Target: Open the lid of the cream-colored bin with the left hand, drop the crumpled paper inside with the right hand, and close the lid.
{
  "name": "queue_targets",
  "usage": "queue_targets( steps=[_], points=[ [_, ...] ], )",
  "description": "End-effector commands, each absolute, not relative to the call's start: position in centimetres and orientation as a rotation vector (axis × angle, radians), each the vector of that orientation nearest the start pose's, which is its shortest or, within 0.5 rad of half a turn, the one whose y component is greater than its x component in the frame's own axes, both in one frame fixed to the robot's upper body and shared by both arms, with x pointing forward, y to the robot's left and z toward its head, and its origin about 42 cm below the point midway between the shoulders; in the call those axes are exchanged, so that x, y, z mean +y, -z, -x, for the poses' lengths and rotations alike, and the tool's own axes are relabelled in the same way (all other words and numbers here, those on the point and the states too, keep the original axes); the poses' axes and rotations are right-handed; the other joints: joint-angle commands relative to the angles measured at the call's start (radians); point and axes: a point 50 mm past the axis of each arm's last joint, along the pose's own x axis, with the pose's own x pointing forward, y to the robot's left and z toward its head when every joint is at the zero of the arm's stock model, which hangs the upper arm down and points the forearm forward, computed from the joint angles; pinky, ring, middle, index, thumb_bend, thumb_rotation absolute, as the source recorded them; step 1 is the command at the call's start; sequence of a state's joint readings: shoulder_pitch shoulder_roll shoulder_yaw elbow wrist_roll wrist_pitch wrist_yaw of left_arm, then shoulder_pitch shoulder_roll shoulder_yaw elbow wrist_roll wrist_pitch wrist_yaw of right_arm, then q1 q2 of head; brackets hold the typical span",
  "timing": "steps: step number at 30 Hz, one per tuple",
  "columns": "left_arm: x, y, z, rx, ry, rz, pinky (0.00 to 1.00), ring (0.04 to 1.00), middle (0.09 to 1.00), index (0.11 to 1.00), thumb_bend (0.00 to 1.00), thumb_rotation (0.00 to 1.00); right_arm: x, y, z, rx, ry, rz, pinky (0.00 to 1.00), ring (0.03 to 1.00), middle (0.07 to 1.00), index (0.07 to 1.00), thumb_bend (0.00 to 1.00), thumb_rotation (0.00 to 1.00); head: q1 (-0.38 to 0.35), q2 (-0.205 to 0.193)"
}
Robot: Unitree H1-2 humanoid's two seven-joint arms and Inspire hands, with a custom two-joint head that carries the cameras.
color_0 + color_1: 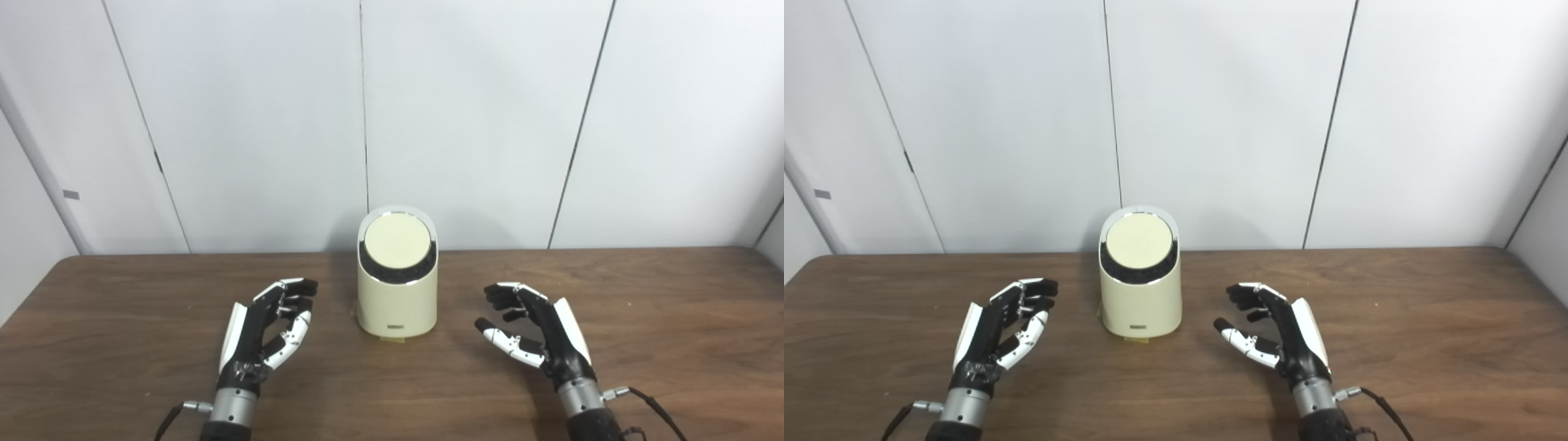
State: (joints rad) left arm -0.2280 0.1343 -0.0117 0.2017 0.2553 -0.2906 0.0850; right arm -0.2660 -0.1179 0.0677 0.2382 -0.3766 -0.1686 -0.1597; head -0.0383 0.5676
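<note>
— At the middle of the frame, what stands on the table [674, 306]?

— One cream-colored bin [397, 294], upright on the brown wood near the far edge, with white wall panels [478, 122] behind it. Its lid [397, 240] is a round cream disc, tilted toward the camera and sitting shut inside a dark, shiny ring.

— And the hands?

— The left hand [264, 331] is at lower left of the frame, to the left of the bin and apart from it. The palm is turned inward toward the bin, the fingers [297, 288] are spread and loosely curved, and it holds nothing. The right hand [539, 334] mirrors it at lower right, also apart from the bin, palm facing inward, fingers parted and slightly curled, and it too is empty.

— Is either one touching the bin?

— No. Bare wood shows between each hand and the bin's sides. Both sit nearer the camera than the bin, with the wrists coming in from the bottom edge.

— The crumpled paper?

— I can't see it anywhere on the table or in either hand.

— Anything else on the bin?

— A small dark label low on its front, too small to read, and a pale strip just under its base.
</note>
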Motion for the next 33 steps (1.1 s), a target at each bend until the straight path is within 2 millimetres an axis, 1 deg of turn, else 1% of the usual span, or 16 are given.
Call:
queue_targets(
  steps=[1, 5, 10, 16, 19, 23, 27, 33],
  points=[
    [24.01, -13.45, -35.52, -0.348, 0.0, -0.403, 0.53, 0.638, 0.679, 0.707, 0.23, 0.33, -21.48, -14.38, -37.5, -0.307, 0.021, 0.48, 0.6, 0.675, 0.676, 0.666, 0.35, 0.34, 0.0, 0.001],
    [24.0, -13.48, -35.52, -0.349, 0.001, -0.403, 0.53, 0.644, 0.684, 0.709, 0.23, 0.32, -21.49, -14.35, -37.53, -0.305, 0.022, 0.485, 0.61, 0.68, 0.677, 0.665, 0.36, 0.34, 0.0, 0.0],
    [24.14, -13.42, -35.55, -0.348, 0.003, -0.403, 0.52, 0.633, 0.676, 0.707, 0.24, 0.34, -21.48, -14.29, -37.52, -0.302, 0.022, 0.477, 0.61, 0.683, 0.675, 0.663, 0.36, 0.38, 0.0, 0.004],
    [24.12, -13.39, -35.53, -0.331, 0.004, -0.385, 0.55, 0.654, 0.691, 0.712, 0.24, 0.34, -21.43, -14.36, -37.51, -0.309, 0.016, 0.48, 0.6, 0.671, 0.673, 0.661, 0.35, 0.38, 0.0, 0.003],
    [24.11, -13.39, -35.53, -0.337, 0.002, -0.395, 0.54, 0.654, 0.691, 0.709, 0.24, 0.32, -21.41, -14.32, -37.52, -0.307, 0.018, 0.468, 0.59, 0.671, 0.673, 0.662, 0.35, 0.34, 0.0, 0.003],
    [24.11, -13.46, -35.55, -0.336, 0.002, -0.4, 0.54, 0.645, 0.684, 0.707, 0.24, 0.31, -21.41, -14.32, -37.51, -0.307, 0.019, 0.47, 0.6, 0.675, 0.67, 0.656, 0.37, 0.37, 0.001, 0.004],
    [24.08, -13.52, -35.48, -0.334, 0.002, -0.405, 0.53, 0.643, 0.683, 0.708, 0.23, 0.32, -21.39, -14.35, -37.49, -0.315, 0.015, 0.468, 0.59, 0.667, 0.667, 0.656, 0.36, 0.37, 0.001, 0.005],
    [24.11, -13.43, -35.51, -0.336, 0.008, -0.401, 0.54, 0.649, 0.688, 0.71, 0.23, 0.3, -21.42, -14.39, -37.49, -0.305, 0.014, 0.482, 0.6, 0.675, 0.676, 0.663, 0.36, 0.39, 0.002, 0.006]
  ],
)
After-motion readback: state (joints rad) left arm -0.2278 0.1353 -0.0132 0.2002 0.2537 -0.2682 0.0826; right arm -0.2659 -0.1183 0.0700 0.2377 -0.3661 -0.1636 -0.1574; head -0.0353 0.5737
